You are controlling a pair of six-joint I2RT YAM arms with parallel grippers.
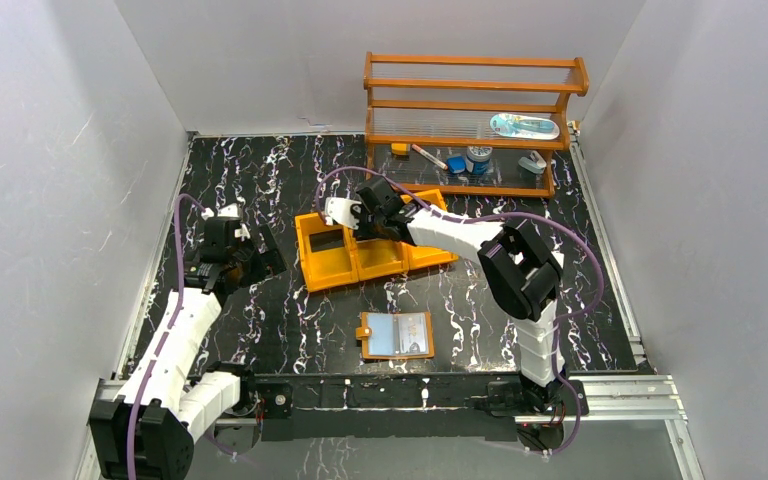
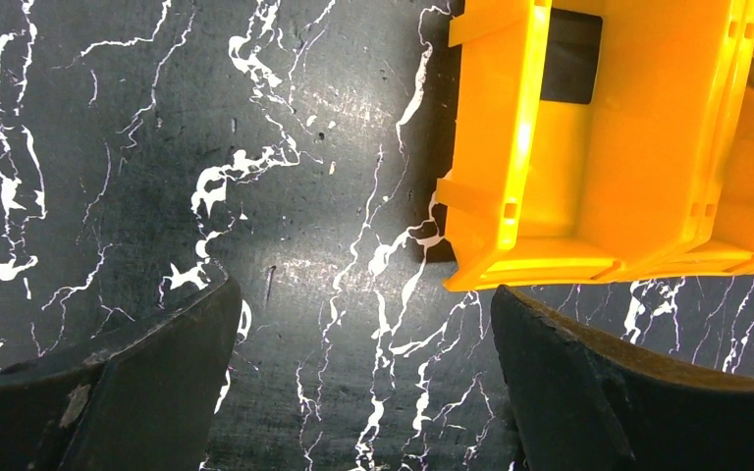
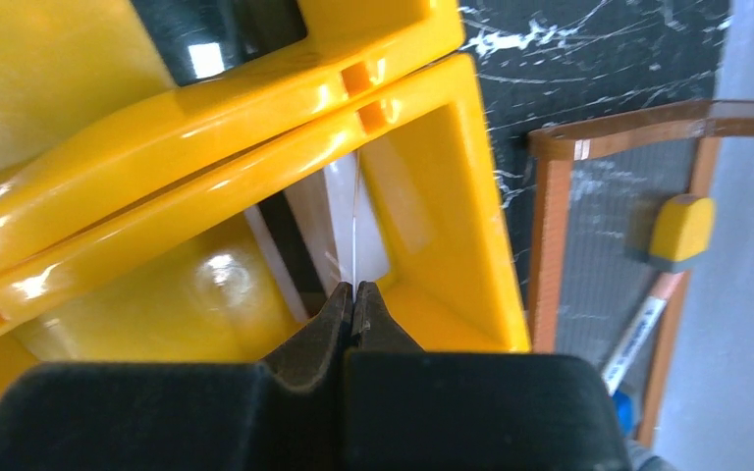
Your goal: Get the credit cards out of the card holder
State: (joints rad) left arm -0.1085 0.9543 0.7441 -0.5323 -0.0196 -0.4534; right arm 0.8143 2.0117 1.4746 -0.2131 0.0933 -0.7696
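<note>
The right pincer (image 3: 353, 289) is clenched on 1 thin credit card (image 3: 353, 216), seen edge-on, above the middle compartment of the orange tray (image 1: 325, 270). The card holder (image 1: 395, 335) is laid open on the counter (image 1: 260, 180), near the arm bases. The left pincer (image 2: 363, 294) is held released beside the tray
</note>
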